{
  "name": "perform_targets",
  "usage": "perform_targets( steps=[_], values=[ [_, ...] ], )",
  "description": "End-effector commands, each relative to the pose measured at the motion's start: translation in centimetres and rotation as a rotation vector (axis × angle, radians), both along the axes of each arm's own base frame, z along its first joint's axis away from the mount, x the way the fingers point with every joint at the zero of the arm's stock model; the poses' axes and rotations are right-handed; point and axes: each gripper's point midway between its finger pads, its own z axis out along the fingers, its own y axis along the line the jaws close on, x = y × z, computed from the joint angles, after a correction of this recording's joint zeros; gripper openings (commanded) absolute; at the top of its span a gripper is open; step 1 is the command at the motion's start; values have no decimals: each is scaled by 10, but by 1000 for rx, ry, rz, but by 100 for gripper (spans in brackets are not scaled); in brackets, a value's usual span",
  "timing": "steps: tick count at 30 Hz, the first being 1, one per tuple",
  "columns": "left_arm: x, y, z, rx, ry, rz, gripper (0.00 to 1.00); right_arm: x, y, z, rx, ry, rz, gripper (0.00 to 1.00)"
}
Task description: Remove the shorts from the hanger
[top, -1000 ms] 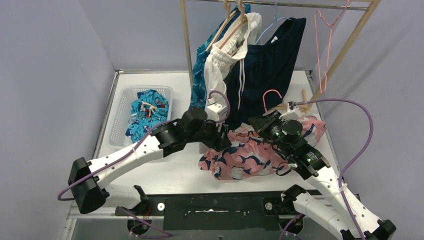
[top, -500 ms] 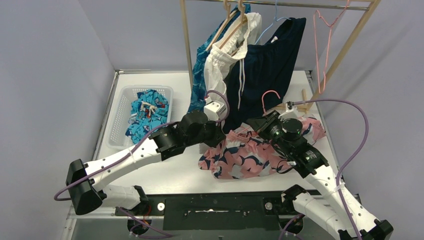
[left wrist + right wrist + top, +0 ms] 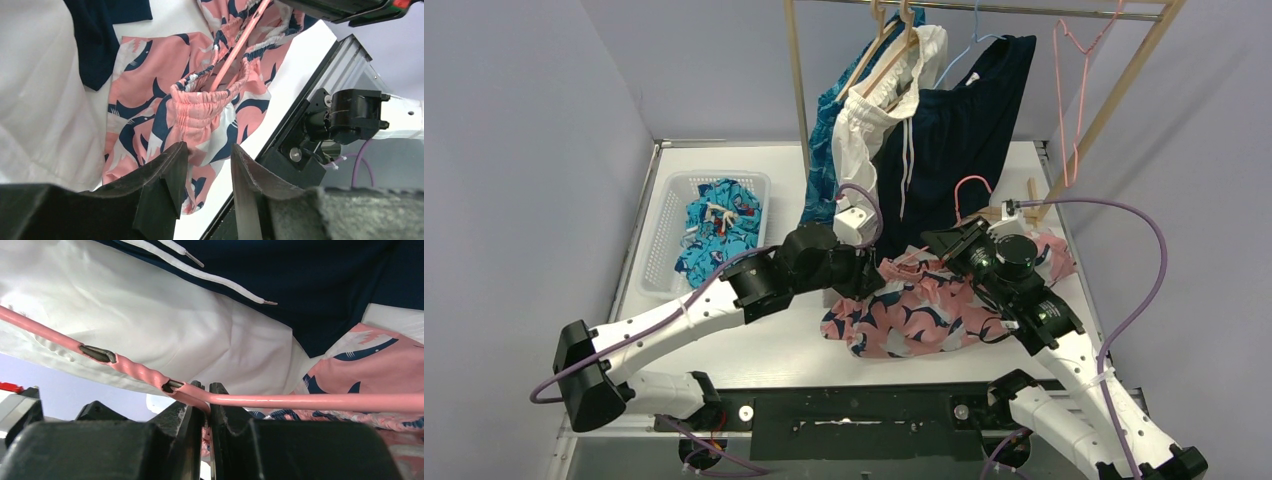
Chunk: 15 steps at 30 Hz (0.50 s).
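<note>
The pink-and-navy floral shorts point(image 3: 919, 312) lie bunched on the table with a pink hanger point(image 3: 971, 184) still through the waistband point(image 3: 200, 102). My right gripper point(image 3: 952, 244) is shut on the hanger's wire point(image 3: 300, 401) near its twisted neck; its own view shows the jaws point(image 3: 205, 396) clamped on it. My left gripper point(image 3: 871, 277) is partly open, just left of the shorts, the jaws point(image 3: 207, 157) hovering over the fabric's edge. White drawstring shorts point(image 3: 856, 135), navy shorts point(image 3: 954, 120) and blue leaf-pattern shorts point(image 3: 824, 150) hang on the rack.
The teal cartoon-print shorts point(image 3: 717, 225) lie in a white basket point(image 3: 659, 215) at the back left. The wooden rack point(image 3: 796, 70) stands at the back with an empty pink hanger point(image 3: 1069, 90) and a blue hanger point(image 3: 969, 48). The table's front rail point(image 3: 310, 150) is close.
My right gripper still holds the pink hanger in the same place. My left gripper has closed partway, still just left of the floral shorts.
</note>
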Motion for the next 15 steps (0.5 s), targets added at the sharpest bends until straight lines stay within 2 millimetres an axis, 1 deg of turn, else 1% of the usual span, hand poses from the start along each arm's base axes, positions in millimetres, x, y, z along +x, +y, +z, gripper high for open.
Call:
perform_targets(
  steps=[1, 2, 3, 4, 6, 7, 11, 15],
  values=[
    [7, -16, 12, -27, -23, -27, 36, 3, -2, 30, 38, -95, -3, 0],
    [8, -16, 10, -11, -18, -26, 36, 3, -3, 31, 38, -95, -6, 0],
    [9, -17, 8, 3, -17, -27, 32, 2, -3, 33, 39, -98, -4, 0],
    [9, -17, 4, 20, -13, -29, 24, 2, -3, 35, 38, -102, -3, 0],
    [12, -13, 2, 43, -18, -13, 5, 2, -3, 38, 33, -107, -1, 0],
    [14, -10, 2, 49, -25, 7, 0, 3, -4, 39, 28, -107, -3, 0],
    [25, 8, 5, 52, -63, 107, 0, 4, -7, 41, 15, -108, -16, 0],
    [32, 26, 9, 48, -86, 167, 0, 7, -10, 40, 0, -110, -33, 0]
  ],
)
